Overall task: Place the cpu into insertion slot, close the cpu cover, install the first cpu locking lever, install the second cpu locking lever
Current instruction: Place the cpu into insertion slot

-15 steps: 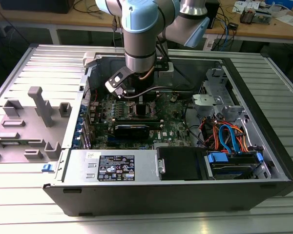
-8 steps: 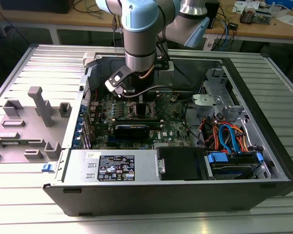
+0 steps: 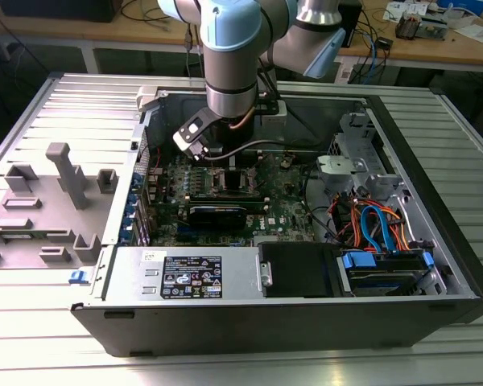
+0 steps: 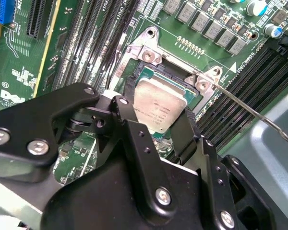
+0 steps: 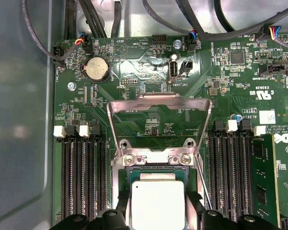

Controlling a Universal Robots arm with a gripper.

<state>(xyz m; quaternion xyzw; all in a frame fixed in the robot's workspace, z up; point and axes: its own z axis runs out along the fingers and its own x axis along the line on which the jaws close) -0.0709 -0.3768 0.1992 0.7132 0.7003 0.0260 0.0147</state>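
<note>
Down inside the open case [image 3: 290, 334] on the ribbed surface [image 3: 72, 100], the arm's fingers [image 4: 185, 134] are drawn in against two opposite edges of the cpu [image 4: 158, 108], clasping it right at the slot [image 5: 156, 158]; whether it is fully seated I cannot tell. Beyond the slot the cover [image 5: 158, 101] stands flipped open over the green board. A thin wire lever [image 4: 249, 108] slants clear beside it.
</note>
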